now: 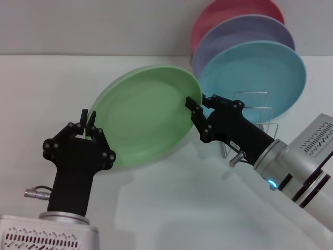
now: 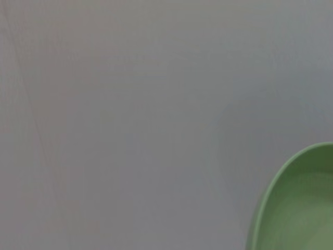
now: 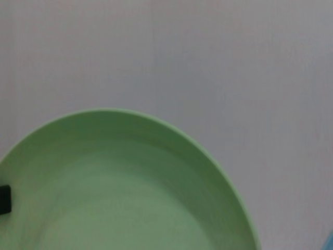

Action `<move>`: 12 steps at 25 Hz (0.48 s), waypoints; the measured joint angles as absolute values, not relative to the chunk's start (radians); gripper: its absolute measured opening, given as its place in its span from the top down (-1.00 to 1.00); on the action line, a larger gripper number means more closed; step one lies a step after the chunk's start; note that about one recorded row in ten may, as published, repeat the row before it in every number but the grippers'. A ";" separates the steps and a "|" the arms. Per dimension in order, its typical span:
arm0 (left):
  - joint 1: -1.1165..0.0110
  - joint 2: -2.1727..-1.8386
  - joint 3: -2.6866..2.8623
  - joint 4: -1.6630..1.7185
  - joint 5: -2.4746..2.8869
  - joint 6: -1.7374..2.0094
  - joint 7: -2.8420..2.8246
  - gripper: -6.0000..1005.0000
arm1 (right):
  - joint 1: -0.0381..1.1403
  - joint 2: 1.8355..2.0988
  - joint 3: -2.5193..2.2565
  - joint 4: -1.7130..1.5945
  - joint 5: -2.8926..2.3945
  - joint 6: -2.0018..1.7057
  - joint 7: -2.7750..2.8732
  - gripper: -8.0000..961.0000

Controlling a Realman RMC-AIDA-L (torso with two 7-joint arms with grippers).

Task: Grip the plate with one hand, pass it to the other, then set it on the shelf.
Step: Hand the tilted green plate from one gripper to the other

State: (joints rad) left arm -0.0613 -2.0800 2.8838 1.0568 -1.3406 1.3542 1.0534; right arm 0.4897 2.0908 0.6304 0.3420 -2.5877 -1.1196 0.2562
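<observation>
On the left of the head view, the left hand (image 1: 89, 123) reaches up from the near edge of the white worktop (image 1: 156, 208), its fingers pressed close together at the left rim of the green plate (image 1: 145, 115). They seem to nip that rim, though the contact itself is hard to make out. The plate is held tilted above the worktop, its hollow face turned towards the camera. In the left wrist view only a curved piece of the plate (image 2: 299, 208) shows at one corner against the blank worktop.

At the plate's right rim, the right hand (image 1: 196, 108) comes in from the right, and its dark fingers pinch the edge, one finger lying over the inner face. The right wrist view shows the plate (image 3: 130, 192) filling the lower part of the picture, with a dark fingertip (image 3: 4, 199) on its surface at the edge.

Just behind the right hand stands the wire shelf (image 1: 255, 112), and in it three plates stand on edge: a turquoise plate (image 1: 260, 73) in front, a lavender one (image 1: 244, 31) behind it, and a red one (image 1: 229, 13) at the back. The green plate's right rim is near the turquoise plate.
</observation>
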 joint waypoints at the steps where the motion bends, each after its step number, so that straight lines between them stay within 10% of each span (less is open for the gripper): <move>1: -0.061 -2.080 2.884 1.057 -1.341 1.354 1.053 0.78 | 0.490 2.091 0.630 0.342 -2.588 -1.120 0.256 0.60; 12: -0.061 -2.080 2.884 1.057 -1.341 1.350 1.052 0.77 | 0.489 2.089 0.630 0.342 -2.588 -1.120 0.256 0.71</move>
